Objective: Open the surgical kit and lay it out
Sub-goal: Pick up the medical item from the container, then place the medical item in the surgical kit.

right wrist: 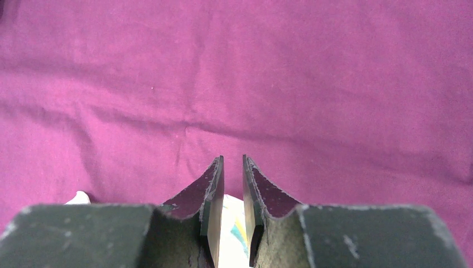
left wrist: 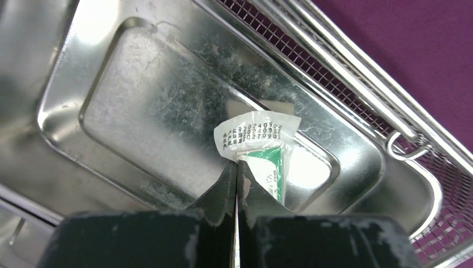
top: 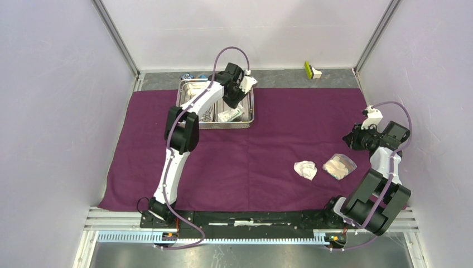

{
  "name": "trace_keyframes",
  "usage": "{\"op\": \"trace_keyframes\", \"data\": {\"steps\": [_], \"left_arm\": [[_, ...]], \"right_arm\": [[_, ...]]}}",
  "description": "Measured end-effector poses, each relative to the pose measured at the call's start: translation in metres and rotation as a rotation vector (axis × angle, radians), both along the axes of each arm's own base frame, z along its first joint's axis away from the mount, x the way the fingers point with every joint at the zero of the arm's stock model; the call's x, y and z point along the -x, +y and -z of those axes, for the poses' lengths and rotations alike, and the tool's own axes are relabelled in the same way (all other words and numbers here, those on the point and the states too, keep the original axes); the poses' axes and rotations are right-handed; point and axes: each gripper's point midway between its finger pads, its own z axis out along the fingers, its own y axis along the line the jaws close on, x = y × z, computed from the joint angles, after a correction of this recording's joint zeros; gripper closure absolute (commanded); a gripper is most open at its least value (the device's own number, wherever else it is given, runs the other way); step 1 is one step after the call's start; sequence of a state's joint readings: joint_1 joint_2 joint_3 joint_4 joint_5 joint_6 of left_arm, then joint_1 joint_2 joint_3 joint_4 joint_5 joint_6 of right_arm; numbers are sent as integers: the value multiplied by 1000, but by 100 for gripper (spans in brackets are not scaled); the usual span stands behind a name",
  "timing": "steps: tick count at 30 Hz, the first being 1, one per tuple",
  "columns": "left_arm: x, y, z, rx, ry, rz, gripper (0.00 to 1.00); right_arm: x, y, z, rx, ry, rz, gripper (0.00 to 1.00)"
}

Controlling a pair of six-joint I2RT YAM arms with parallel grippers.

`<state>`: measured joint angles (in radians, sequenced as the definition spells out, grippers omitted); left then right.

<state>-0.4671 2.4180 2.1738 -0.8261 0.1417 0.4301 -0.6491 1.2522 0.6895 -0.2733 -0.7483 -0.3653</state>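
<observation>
**Left wrist view: left pincer (left wrist: pixel 237 163) clamped on the white sealed packet (left wrist: pixel 256 131) inside the steel tray (left wrist: pixel 139 100)**

Seen from the left wrist, the two dark fingers meet with no gap. Between their tips they pinch one edge of the packet, which is white with printed digits and a green panel. The packet sits over the flat floor of one tray compartment. A wire mesh basket (left wrist: pixel 357 72) with a ring handle runs along the tray's side.

From the top external camera, the purple cloth (top: pixel 268 151) lies spread flat over the tabletop (top: pixel 290 78). The tray stands on the cloth's far edge, and the left arm reaches into its right-hand compartment. Thin metal instruments (top: pixel 207 116) lie in the other compartment, partly hidden by the arm.

On the right half of the cloth rest a gauze wad (top: pixel 305 169) and, just beside it, a clear-wrapped pale bundle (top: pixel 339 166). The right pincer (right wrist: pixel 233 162) hangs over the cloth near the bundle. Its jaws stand a narrow slit apart. Something white with coloured print shows in that slit, and I cannot tell whether it is gripped or merely lies below.

A small green-and-white object (top: pixel 312 70) sits on the bare tabletop beyond the cloth.
</observation>
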Motion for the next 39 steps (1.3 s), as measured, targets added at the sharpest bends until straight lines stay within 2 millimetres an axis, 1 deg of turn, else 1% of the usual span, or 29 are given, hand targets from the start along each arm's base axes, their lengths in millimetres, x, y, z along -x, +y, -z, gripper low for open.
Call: {"op": "trace_keyframes", "data": {"steps": [3, 8, 12, 15, 17, 20, 22, 23, 25, 27, 29, 30, 33, 35, 36, 39], "left_arm": [[-2, -3, -12, 18, -17, 5, 98], [-6, -8, -49, 62, -78, 12, 98], [-6, -8, -89, 97, -144, 14, 98], [-2, -10, -127, 144, -200, 26, 98], [6, -13, -151, 188, -225, 47, 98], [32, -20, -181, 264, -231, 90, 98], [52, -29, -193, 307, -214, 108, 98], [61, -36, -195, 329, -198, 109, 98], [81, -52, -191, 369, -145, 102, 98], [102, -71, -172, 415, -56, 75, 98], [122, -87, -144, 443, 45, 33, 98], [136, -94, -122, 444, 112, -3, 98], [171, -103, -76, 426, 253, -87, 98], [193, -109, -53, 417, 319, -141, 98], [202, -114, -44, 417, 344, -168, 98], [224, -130, -31, 452, 402, -236, 98]], "right_arm": [[0, 1, 0, -6, 0, -5, 75], [1, 3, -2, -10, -5, -10, 75], [0, 4, -3, -10, -11, -13, 75], [0, 4, -3, -11, -11, -14, 75], [0, 4, -4, -11, -12, -15, 75], [0, 4, -4, -12, -12, -15, 75], [0, 4, -4, -13, -12, -16, 75], [1, 5, -4, -13, -12, -16, 75], [1, 5, -4, -17, -13, -19, 76], [1, 6, -4, -17, -14, -20, 75], [1, 6, -6, -15, -17, -20, 76], [1, 6, -7, -12, -21, -21, 76], [1, 6, -9, -4, -28, -22, 76], [1, 6, -10, 1, -32, -23, 76], [1, 6, -10, 2, -33, -24, 76], [1, 6, -11, 5, -35, -24, 76]]}}
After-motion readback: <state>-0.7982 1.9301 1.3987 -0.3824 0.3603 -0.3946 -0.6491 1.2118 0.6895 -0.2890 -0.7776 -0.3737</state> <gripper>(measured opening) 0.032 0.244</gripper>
